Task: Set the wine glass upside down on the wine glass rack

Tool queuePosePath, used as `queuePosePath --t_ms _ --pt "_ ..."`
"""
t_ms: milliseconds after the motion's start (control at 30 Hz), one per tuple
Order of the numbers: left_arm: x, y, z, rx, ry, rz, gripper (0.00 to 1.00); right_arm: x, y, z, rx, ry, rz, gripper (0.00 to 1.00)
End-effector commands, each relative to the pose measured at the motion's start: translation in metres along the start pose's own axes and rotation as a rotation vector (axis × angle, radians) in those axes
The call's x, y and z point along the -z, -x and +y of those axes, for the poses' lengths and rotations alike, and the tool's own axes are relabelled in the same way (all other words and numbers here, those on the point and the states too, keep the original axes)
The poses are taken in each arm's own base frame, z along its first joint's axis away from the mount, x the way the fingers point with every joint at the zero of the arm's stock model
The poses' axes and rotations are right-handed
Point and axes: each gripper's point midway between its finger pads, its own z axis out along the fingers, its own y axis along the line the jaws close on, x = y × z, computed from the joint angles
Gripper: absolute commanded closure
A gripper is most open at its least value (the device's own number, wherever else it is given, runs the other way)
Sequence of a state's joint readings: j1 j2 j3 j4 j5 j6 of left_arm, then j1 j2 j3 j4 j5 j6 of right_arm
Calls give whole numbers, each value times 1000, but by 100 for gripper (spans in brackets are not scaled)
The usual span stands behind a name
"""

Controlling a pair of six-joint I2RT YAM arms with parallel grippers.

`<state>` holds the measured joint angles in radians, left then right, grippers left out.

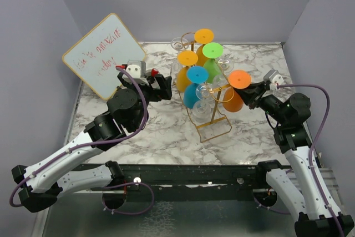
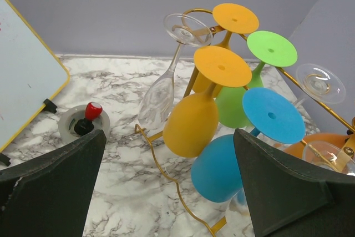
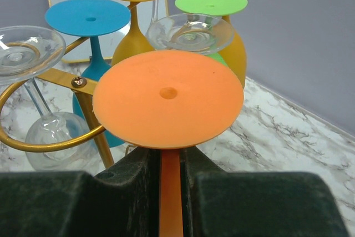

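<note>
The orange wine glass [image 3: 168,97] is upside down, foot on top and bowl hanging below, over on the right side of the wine glass rack [image 3: 55,77]. Its stem runs straight down between the right jaws, which are closed tight on it just under the foot. In the right wrist view a gold curl of the rack sweeps in right by the orange foot, but I honestly can't tell if the stem is sitting in a hook or only next to one. From the top view the glass is at the end of the rack's right-hand arm, with the right arm [image 1: 294,137] reaching in from that side.

The rack is already pretty full: a blue glass [image 2: 222,165], a green glass [image 2: 236,104], two yellow glasses [image 2: 191,123] and a few clear ones all hang foot-up.

The left jaws are wide open with nothing in them, hovering left of the rack above the marble tabletop [image 1: 161,137]. A whiteboard [image 1: 105,54] leans at the back left
</note>
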<state>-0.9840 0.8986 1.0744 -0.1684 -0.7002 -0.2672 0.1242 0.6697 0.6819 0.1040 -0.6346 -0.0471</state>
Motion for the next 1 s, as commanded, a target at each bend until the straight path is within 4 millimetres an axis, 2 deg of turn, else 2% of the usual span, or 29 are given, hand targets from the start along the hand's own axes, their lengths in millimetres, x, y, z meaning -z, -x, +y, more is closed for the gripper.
queuePosePath --t_ms 0,233,367,567,767,967 --pt "2 -9 2 -10 3 24 2 -2 2 8 -5 51 -16 97" --pt "2 -11 2 -15 3 30 2 0 -1 12 -8 67 -11 97" --pt "2 -11 2 -16 3 29 2 1 -5 14 -15 75 -3 94" --pt "2 -9 3 -20 9 27 2 3 -13 11 -57 41 17 79" --pt "1 -9 2 -23 8 26 2 6 -11 13 -92 27 5 62" --pt "1 -7 1 -32 3 27 2 9 -12 13 -119 6 24 52"
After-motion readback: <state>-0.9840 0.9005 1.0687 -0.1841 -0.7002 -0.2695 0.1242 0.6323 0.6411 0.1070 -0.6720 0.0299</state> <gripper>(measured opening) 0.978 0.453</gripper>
